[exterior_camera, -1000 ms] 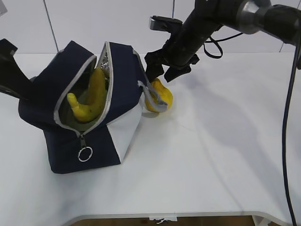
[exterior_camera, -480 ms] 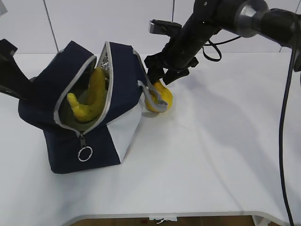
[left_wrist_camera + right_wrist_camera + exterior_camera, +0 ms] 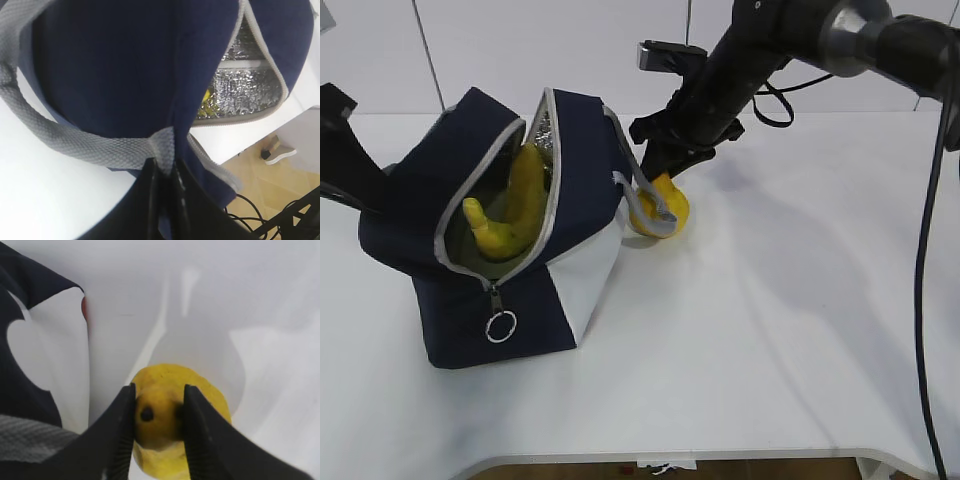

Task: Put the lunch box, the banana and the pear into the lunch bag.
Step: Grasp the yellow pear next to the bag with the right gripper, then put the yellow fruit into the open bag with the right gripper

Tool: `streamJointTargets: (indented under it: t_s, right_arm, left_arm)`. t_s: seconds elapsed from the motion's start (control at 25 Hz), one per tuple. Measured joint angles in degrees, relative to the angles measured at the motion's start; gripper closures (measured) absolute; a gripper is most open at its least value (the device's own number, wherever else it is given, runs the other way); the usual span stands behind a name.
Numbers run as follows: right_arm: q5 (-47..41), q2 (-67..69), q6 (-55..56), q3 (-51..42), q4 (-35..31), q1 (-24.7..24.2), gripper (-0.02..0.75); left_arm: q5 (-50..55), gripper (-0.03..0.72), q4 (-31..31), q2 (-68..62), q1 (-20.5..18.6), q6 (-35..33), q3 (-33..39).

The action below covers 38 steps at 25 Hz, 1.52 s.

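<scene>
Lunch bag (image 3: 510, 250), navy-blue with a white lower side panel, stands on the white table (image 3: 770, 330) at about 9 o'clock from the table's centre in the exterior view, tilted with its mouth facing the camera. Its grey zipper is undone, and the ring pull (image 3: 501, 327) hangs at the lower end of the opening, at 6 o'clock. Silver foil lining shows inside the upper flap. The banana (image 3: 512, 210) sits inside the bag, its curved yellow body rising toward 12 o'clock and one end protruding near the lower rim of the opening. The lunch box cannot be made out in any view.

The pear (image 3: 658, 208) rests on the table just beside the bag's right wall, at 3 o'clock from the bag, with a grey strap handle (image 3: 650, 205) looped across its front. The right gripper (image 3: 658, 168) reaches down from 1 o'clock onto the pear's narrow top; in the right wrist view its two black fingers (image 3: 122, 430) press against either side of the pear (image 3: 175, 425), clamped on it, while the fruit's base is on the table.

The left gripper (image 3: 167, 185), at 9 o'clock in the exterior view, is pinched together on the bag's grey strap (image 3: 100, 150) where it meets the navy fabric, as the left wrist view shows.
</scene>
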State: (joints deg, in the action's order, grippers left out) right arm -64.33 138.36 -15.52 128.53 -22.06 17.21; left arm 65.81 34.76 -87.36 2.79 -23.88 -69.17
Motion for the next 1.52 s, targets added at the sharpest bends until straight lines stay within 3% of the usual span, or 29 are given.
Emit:
streamJointTargets:
  t_s: [0.24,0.72,0.88,1.04,1.16,1.52]
  right_arm:
    - [-5.92,0.13,0.71,3.6,3.97,0.0,0.515]
    - [-7.18,-9.31,3.72,5.07,11.33,-1.13,0.519]
    - [-7.41,-14.29,3.94,5.11,4.44,-1.27,0.519]
    - [-7.57,-16.02,2.25,5.46,-11.9,-1.14,0.519]
    - [-7.67,-15.91,-1.3,5.46,-19.58,-0.14,0.519]
    - [-7.67,-9.6,-2.75,5.46,-23.2,0.85,0.519]
  left_arm:
    - [0.12,0.679,0.0,0.0,0.0,0.0,0.0]
    - [0.24,0.679,-0.13,0.0,0.0,-0.04,0.0]
    - [0.24,0.679,-0.13,0.0,0.0,-0.04,0.0]
    - [0.24,0.679,-0.02,0.0,0.0,-0.04,0.0]
    - [0.86,0.679,2.06,0.0,0.0,-0.04,-0.1]
    - [2.87,0.679,4.79,0.0,0.0,-0.04,-4.86]
